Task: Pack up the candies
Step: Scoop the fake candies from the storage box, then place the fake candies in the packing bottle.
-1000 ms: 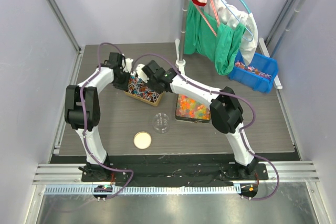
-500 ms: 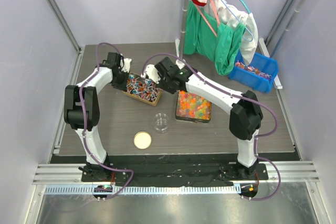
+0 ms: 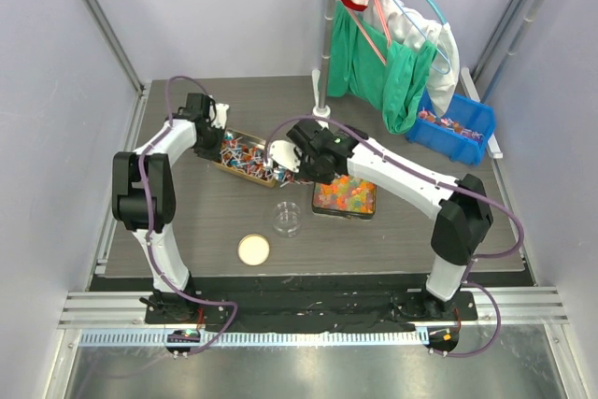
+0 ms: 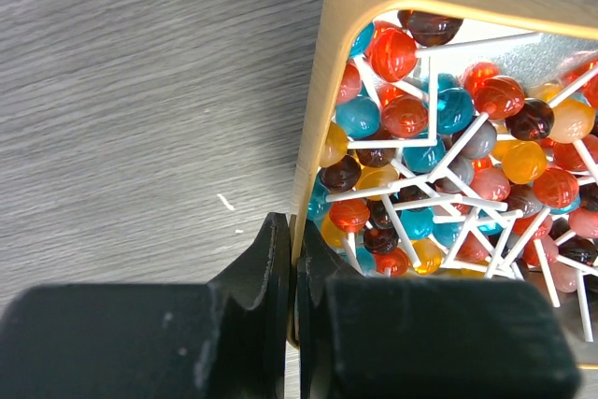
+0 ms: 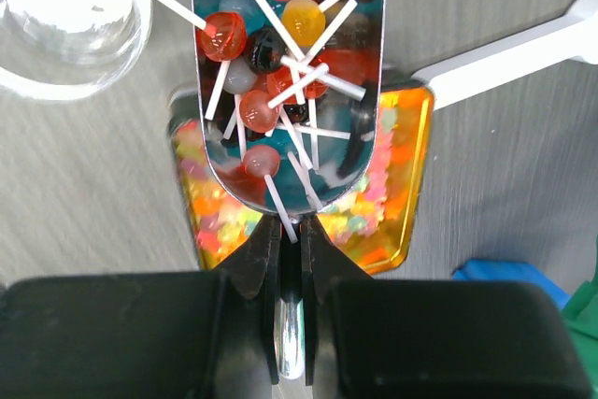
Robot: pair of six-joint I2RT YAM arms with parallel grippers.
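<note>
The wrapped candies (image 3: 447, 125) lie in a blue bin (image 3: 478, 109) at the far right, away from both grippers. A wooden-rimmed tray (image 3: 227, 166) holds many lollipops (image 4: 439, 165). My left gripper (image 3: 213, 130) is shut on that tray's rim (image 4: 322, 109), one finger on each side of it (image 4: 294, 231). My right gripper (image 3: 304, 161) is shut on the handle of a metal scoop (image 5: 285, 91), seen between its fingers (image 5: 291, 231). The scoop is full of lollipops and hangs over a tray of jelly pieces (image 5: 402, 184), beside a clear jar (image 5: 70, 16).
The clear jar (image 3: 286, 219) stands in front of the lollipop tray, with its round lid (image 3: 253, 249) nearer me. The jelly tray (image 3: 369, 207) is to the jar's right. A white stand (image 3: 322, 72) with hanging clothes rises at the back.
My right arm has drawn the scoop out of the lollipop tray and carried it, loaded, toward the near side and the jar. The left gripper has stayed on the tray's rim.
</note>
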